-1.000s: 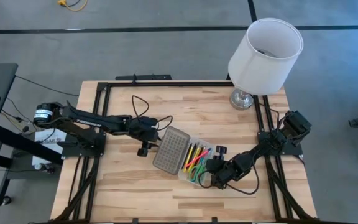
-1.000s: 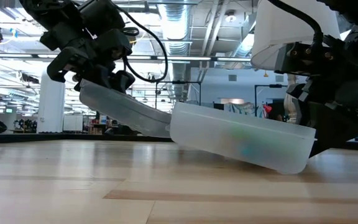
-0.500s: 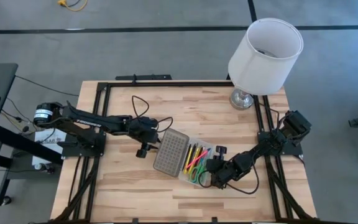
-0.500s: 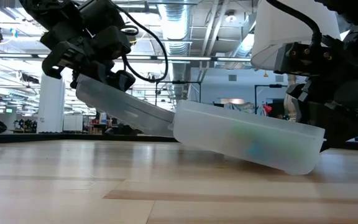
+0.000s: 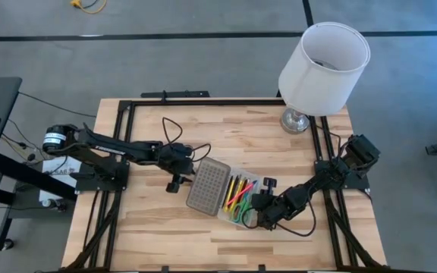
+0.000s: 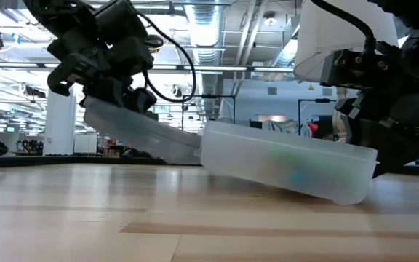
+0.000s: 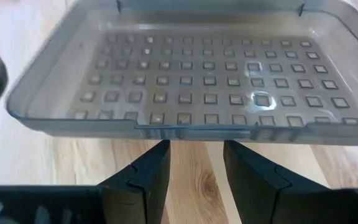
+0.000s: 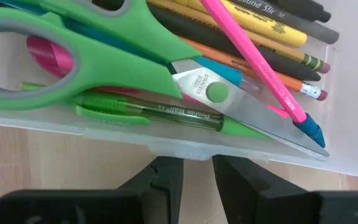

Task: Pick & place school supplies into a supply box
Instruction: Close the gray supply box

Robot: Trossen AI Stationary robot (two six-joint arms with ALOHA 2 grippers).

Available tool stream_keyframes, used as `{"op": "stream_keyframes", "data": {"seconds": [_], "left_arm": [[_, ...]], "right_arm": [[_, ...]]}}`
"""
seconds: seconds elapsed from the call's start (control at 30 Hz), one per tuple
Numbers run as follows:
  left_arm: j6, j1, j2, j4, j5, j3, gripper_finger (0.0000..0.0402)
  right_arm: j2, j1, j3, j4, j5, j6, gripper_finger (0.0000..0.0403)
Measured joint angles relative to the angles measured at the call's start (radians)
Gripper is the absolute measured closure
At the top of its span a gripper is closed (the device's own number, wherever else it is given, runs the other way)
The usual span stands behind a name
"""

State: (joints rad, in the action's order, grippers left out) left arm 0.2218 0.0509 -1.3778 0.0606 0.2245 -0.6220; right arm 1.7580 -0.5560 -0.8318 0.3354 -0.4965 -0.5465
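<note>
Here we list the supply box [image 5: 240,200] near the centre of the wooden table [image 5: 150,235], its tray tilted, one end raised off the wood in the low view. Its grey dotted lid [image 5: 206,183] lies swung open toward nine o'clock. In the tray we find green-handled scissors [image 8: 73,46], a pink pencil [image 8: 253,62], a green pen [image 8: 148,112], yellow and orange pencils [image 8: 272,43]. The left gripper [image 7: 194,177] sits at the lid's nine-o'clock edge, fingers [image 7: 148,180] apart, just beneath the rim; whether they touch it we cannot tell. The right gripper [image 8: 197,177] sits at the tray's four-o'clock side, fingers [image 8: 166,180] slightly parted under the clear wall, clamping nothing we can see. Toward one o'clock, well apart, stands a lamp with a white shade [image 5: 325,64]. Black cables [image 5: 174,133] loop above the wood by the left arm.
</note>
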Motion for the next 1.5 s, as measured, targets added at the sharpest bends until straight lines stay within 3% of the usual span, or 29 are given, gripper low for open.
{"op": "stream_keyframes", "data": {"seconds": [0.27, 1.27, 1.5], "left_arm": [[0.004, 0.001, -0.069, -0.015, 0.009, 0.002, 0.0255], [0.039, 0.002, -0.052, -0.032, 0.005, 0.002, 0.0255], [0.045, 0.001, 0.0, -0.046, 0.006, -0.001, 0.0255]], "right_arm": [[0.0, 0.0, 0.001, -0.005, -0.004, 0.006, 0.0317], [-0.001, -0.002, -0.001, 0.007, 0.021, 0.004, 0.0317], [-0.002, -0.012, -0.002, 0.026, 0.025, -0.013, 0.0317]]}}
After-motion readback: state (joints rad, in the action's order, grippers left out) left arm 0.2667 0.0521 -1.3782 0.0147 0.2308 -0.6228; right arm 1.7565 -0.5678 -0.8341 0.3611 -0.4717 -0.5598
